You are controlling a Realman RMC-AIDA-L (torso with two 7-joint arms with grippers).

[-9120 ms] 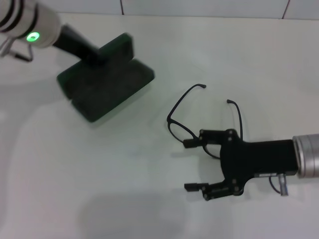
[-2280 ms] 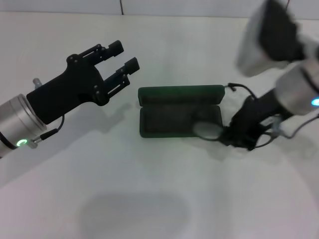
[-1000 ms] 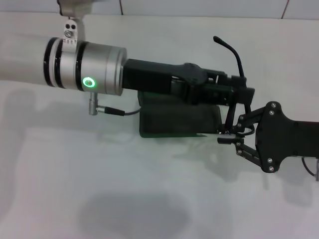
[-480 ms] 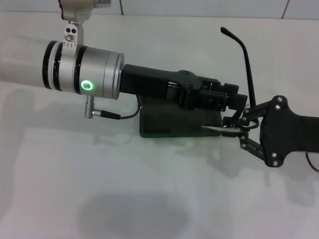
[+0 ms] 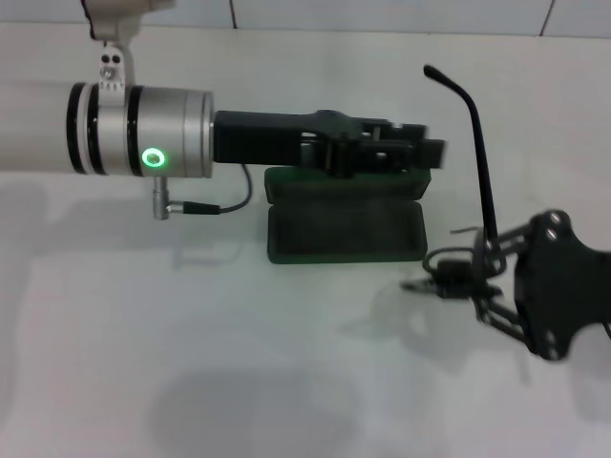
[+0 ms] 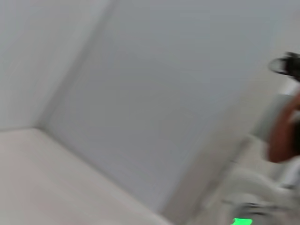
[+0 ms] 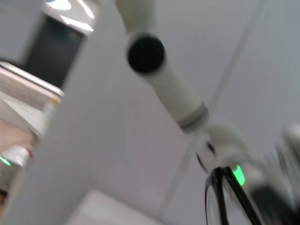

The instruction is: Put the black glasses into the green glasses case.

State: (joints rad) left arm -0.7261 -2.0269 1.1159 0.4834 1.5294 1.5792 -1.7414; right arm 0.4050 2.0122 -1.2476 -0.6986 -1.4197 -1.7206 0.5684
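The green glasses case (image 5: 346, 232) lies open in the middle of the table, its lid (image 5: 286, 183) flat behind the tray. My left gripper (image 5: 420, 153) reaches in from the left and hovers over the lid's right end. To the right of the case and a little nearer me, my right gripper (image 5: 460, 281) is shut on the black glasses (image 5: 447, 261). One temple arm (image 5: 480, 162) sticks up steeply. The right wrist view shows the glasses' black frame (image 7: 216, 174) close up. Nothing lies in the case's tray.
The white tabletop (image 5: 239, 363) surrounds the case, and a tiled wall edge (image 5: 382, 14) runs along the back. The left arm's silver cuff with a green light (image 5: 151, 157) spans the left side. The left wrist view shows mostly blurred walls.
My left gripper has drawn back to the left and now sits over the lid. My right gripper has carried the glasses right and nearer me, away from the case's corner.
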